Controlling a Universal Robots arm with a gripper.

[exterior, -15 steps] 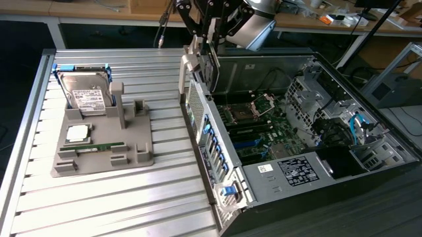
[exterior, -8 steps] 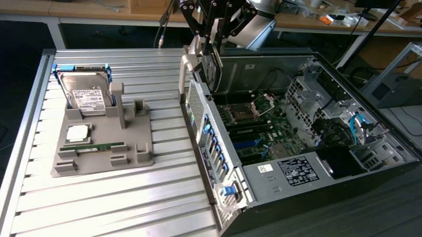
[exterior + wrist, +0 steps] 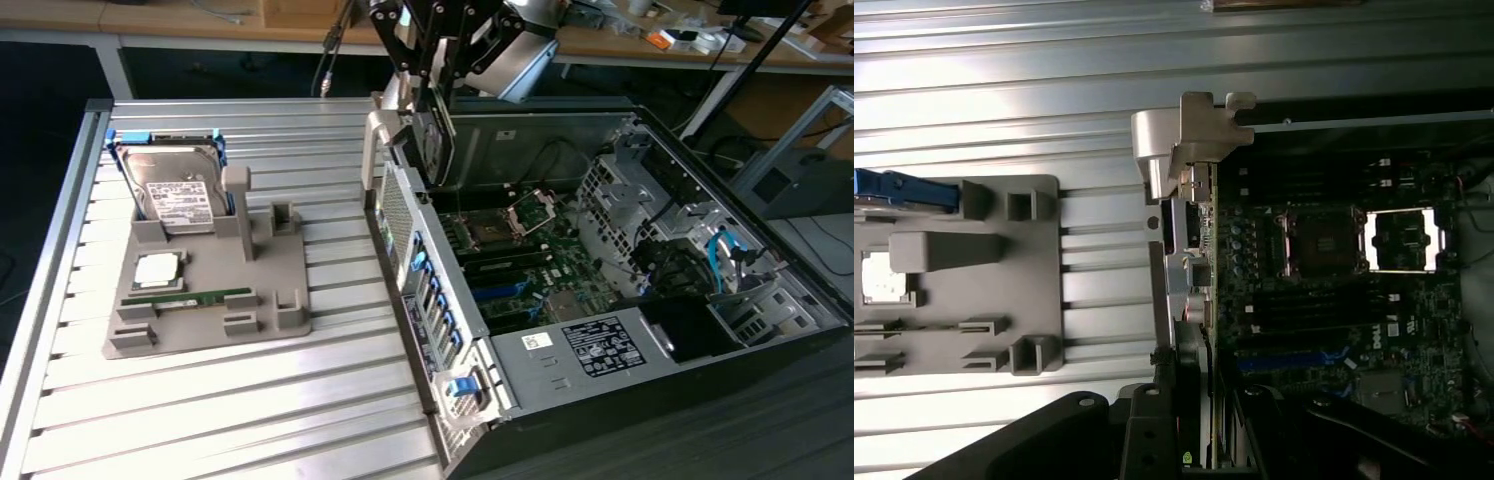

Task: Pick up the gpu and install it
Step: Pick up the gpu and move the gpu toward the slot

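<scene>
The gpu (image 3: 435,145) hangs upright under my gripper (image 3: 431,82), which is shut on its top edge. It is a thin dark card seen edge-on, with a silver bracket (image 3: 379,135) at one end. It hovers over the back corner of the open computer case (image 3: 430,300), above the motherboard (image 3: 534,250). In the wrist view the gpu (image 3: 1192,235) runs along the case's rear wall, its bracket (image 3: 1176,140) at the far end, with my gripper (image 3: 1189,425) shut around it.
A grey parts holder (image 3: 274,300) sits on the slatted metal table (image 3: 200,400) at the exterior view's left. It carries a silver hard drive (image 3: 174,195), a processor chip (image 3: 158,268) and a green memory stick (image 3: 187,297). Cables and drive bays fill the case's right side.
</scene>
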